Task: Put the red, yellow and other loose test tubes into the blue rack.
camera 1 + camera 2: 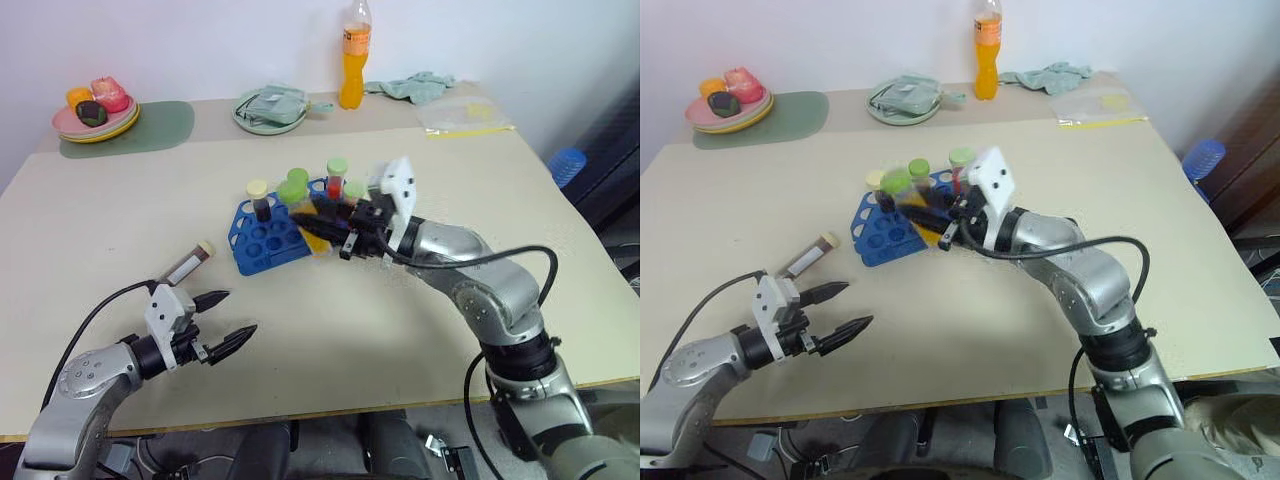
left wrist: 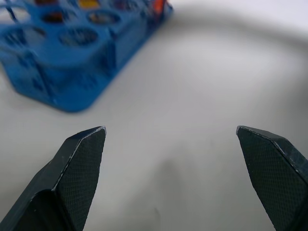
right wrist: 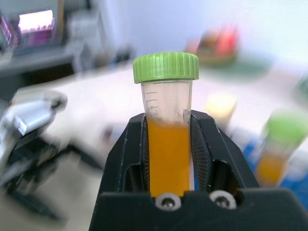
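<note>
From the head, the blue rack (image 1: 268, 232) sits near the middle of the worktop (image 1: 120, 220), with several capped tubes standing in it toward its far side. The right hand (image 1: 318, 233) reaches in over the rack from the right, its fingers closed around a tube of orange liquid with a green cap (image 1: 293, 190). One loose tube with a pale cap (image 1: 190, 263) lies on its side between the rack and the worktop's near left corner. Just on the near side of that tube, the left hand (image 1: 228, 318) hovers with its two black fingers spread wide and nothing between them. Along the far edge stand a plate of fruit (image 1: 96, 118) at the left, a bowl (image 1: 270, 108) and an orange drink bottle (image 1: 355, 55). The left wrist view shows both fingertips (image 2: 82, 159) far apart above bare worktop, the rack's corner just beyond. The right wrist view shows the fingers clamped on the orange tube (image 3: 167, 156), green cap uppermost.
</note>
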### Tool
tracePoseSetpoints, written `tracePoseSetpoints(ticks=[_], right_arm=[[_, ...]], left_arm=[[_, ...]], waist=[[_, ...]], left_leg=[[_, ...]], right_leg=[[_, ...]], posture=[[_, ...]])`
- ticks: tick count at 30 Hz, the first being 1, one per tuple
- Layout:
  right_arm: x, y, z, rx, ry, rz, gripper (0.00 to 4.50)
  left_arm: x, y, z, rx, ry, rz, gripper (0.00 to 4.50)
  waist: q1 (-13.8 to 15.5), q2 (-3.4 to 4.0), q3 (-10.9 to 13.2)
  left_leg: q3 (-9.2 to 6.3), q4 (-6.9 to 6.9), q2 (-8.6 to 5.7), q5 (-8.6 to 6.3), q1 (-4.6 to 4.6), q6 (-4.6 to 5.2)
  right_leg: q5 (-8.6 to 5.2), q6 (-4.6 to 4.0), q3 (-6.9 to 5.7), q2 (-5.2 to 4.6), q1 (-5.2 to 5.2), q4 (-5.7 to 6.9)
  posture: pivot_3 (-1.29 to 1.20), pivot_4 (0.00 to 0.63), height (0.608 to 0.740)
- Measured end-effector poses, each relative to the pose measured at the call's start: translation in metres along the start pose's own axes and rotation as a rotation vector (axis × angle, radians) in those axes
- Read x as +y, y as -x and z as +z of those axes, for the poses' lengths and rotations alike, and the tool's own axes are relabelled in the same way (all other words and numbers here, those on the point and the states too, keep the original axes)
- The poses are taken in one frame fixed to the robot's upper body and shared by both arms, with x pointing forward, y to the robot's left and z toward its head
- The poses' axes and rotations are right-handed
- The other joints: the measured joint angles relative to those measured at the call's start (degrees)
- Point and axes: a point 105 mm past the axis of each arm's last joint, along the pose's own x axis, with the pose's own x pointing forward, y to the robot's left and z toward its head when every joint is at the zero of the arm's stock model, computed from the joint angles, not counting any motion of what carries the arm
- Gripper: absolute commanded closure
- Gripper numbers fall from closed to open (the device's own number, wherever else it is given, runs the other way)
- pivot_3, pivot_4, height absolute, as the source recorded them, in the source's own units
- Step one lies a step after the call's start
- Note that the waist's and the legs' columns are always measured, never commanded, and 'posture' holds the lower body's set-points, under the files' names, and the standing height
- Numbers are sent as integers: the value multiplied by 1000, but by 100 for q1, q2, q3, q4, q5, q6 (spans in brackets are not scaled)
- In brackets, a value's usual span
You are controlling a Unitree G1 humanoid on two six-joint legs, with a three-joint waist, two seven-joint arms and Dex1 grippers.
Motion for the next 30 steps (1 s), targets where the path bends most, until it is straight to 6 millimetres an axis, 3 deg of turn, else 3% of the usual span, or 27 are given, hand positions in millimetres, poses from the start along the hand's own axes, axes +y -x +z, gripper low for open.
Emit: tracePoseSetpoints(ticks=[6, 12, 18, 30], right_arm=[[-19, -15, -38, -96, 40, -213, 3788], [-34, -22, -70, -82, 36, -345, 3788], [-46, -22, -75, -89, 53, -402, 3788], [-39, -26, -78, -102, 58, -367, 3788]], left_arm=[[4, -14, 14, -74, 10, 34, 0], [-3, -20, 30, -144, 14, 19, 0], [-5, -20, 28, -130, 28, 22, 0], [-9, -20, 31, -126, 24, 20, 0]], waist=[[5, 1, 0], [3, 2, 0], [-3, 2, 0], [-3, 3, -1]], left_leg=[[-2, -1, -3, 4, 3, -8], [-5, -1, -3, 8, 3, -14], [-6, -2, -4, 9, 4, -15], [-6, -2, -4, 9, 6, -15]], right_leg=[[1, -1, 6, 0, 0, 4], [1, -2, 7, 2, 0, 5], [1, -2, 7, 5, -1, 5], [0, -2, 9, 7, 0, 6]], posture=[[0, 150, 740], [0, 150, 740], [0, 150, 740], [0, 150, 740]])
